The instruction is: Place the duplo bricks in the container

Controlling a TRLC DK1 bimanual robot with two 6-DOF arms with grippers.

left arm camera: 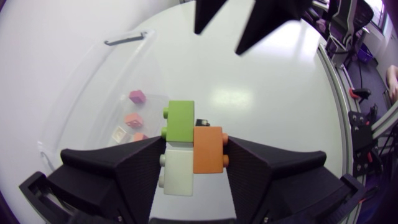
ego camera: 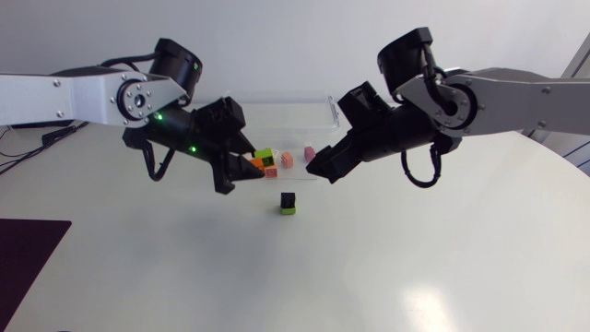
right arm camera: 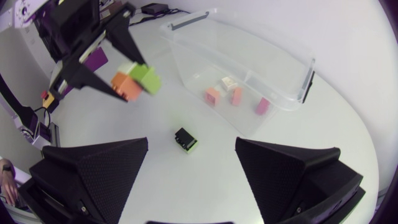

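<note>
Up top in the head view, the left gripper [ego camera: 249, 168] is clamped on a little stack of duplo bricks [ego camera: 264, 160], green, orange and white stuck together. It hangs close to the clear container [ego camera: 286, 120] but isn't over it yet, as far as I can tell. The right gripper [ego camera: 318, 171] sits close beside it with its fingers apart and nothing in them. One black-and-green brick [ego camera: 289, 204] is alone on the table [ego camera: 415, 267], near both grippers.

Left wrist view: both fingers press the stack from two sides, so that grip looks solid to me. The container is ahead and off to one side. I count four loose bricks in it: a pink brick [left arm camera: 137, 96], two salmon ones [left arm camera: 132, 119] and a whitish one [left arm camera: 119, 132].

Right wrist view: fingers wide open, with the black-and-green brick on the table ahead of them, between the gripper and the container. Same four pieces are lying on the container floor.

So I'd say we're mid-carry on the stack. The next move needs the left arm to get over the rim and let go. After that the lone brick wants picking up, and the right arm seems best placed for it.
</note>
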